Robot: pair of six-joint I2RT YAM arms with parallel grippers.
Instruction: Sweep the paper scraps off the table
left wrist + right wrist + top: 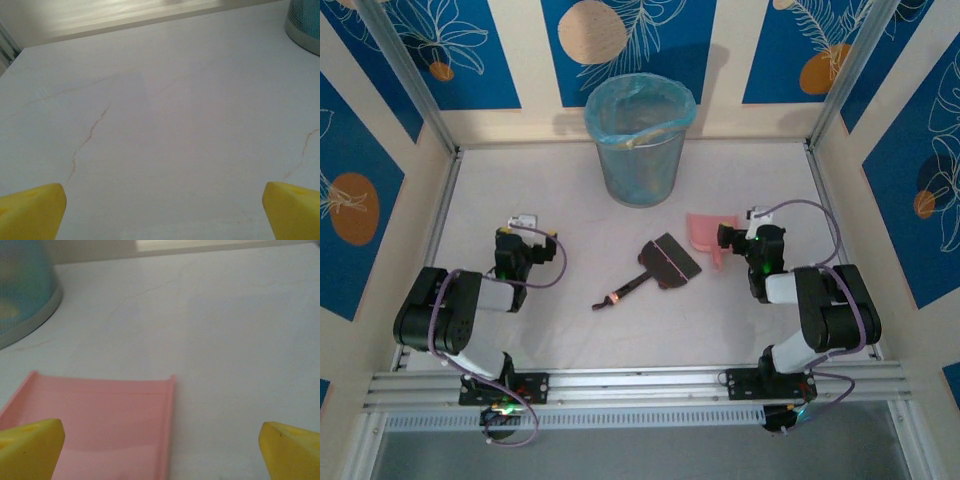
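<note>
Left jaws: wide, holding nothing.
Right jaws: wide, holding nothing, beside pink dustpan (95, 425).
Brush (665, 262): middle of frame, on table (570, 200).

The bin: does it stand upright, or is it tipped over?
Upright. The bin stands on its base on the table, its blue-lined mouth facing up.
</note>
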